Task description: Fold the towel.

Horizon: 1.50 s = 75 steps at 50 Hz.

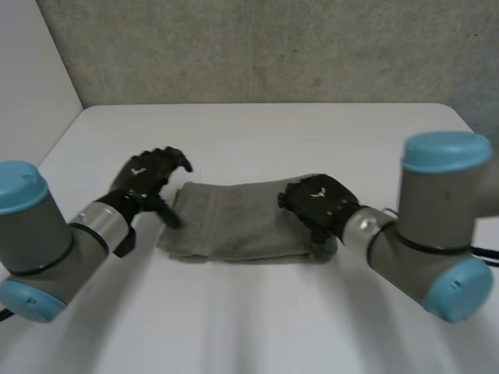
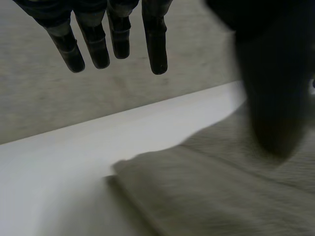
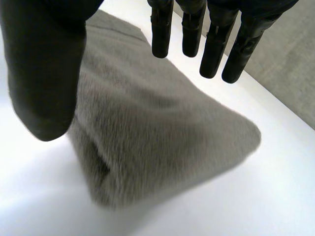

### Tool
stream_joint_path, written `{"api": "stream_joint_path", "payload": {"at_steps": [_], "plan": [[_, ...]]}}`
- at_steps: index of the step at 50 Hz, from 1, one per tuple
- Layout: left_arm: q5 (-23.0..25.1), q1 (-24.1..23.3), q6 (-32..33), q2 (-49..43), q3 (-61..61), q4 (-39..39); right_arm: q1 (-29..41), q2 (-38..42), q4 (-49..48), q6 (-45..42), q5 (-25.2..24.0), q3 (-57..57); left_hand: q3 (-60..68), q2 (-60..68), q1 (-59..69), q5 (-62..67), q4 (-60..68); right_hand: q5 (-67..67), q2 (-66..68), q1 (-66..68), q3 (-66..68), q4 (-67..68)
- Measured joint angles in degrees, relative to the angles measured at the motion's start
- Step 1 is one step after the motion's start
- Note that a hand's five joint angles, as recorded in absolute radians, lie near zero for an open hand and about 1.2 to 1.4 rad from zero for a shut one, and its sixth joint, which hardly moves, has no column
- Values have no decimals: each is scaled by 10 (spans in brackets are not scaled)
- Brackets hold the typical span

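A grey towel (image 1: 234, 222) lies folded into a flat strip in the middle of the white table (image 1: 257, 125). My left hand (image 1: 148, 178) hovers open just beyond the towel's left end, fingers (image 2: 113, 39) bent and its thumb above the cloth (image 2: 221, 187). My right hand (image 1: 320, 202) is over the towel's right end, open, with fingers (image 3: 197, 34) bent and thumb spread above the folded corner (image 3: 162, 142). No cloth is pinched in either hand.
A grey wall (image 1: 257, 47) stands behind the table's far edge. Bare tabletop lies in front of the towel and on both sides. My two arms reach in from the near left and near right.
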Motion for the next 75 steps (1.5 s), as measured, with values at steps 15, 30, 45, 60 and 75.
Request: {"api": "stream_joint_path", "payload": {"at_steps": [15, 30, 45, 60, 75], "plan": [[-3, -46, 79, -68, 10, 5, -49, -35, -176, 2, -17, 176, 0, 0, 0, 0, 0, 207, 202, 206, 201, 207], [-28, -46, 139, -94, 15, 4, -53, -27, -231, 22, -22, 191, 0, 0, 0, 0, 0, 572, 552, 555, 565, 575], [-28, -55, 113, -18, -16, 1, -118, -34, -200, 19, -65, 207, 0, 0, 0, 0, 0, 573, 556, 555, 566, 576], [-21, -51, -23, 107, -29, 0, -286, -140, -60, -103, -167, 222, 0, 0, 0, 0, 0, 581, 567, 558, 567, 578], [-27, -45, -65, 118, 5, 5, 2, -115, -2, -35, -117, 73, 0, 0, 0, 0, 0, 582, 570, 560, 570, 578]]}}
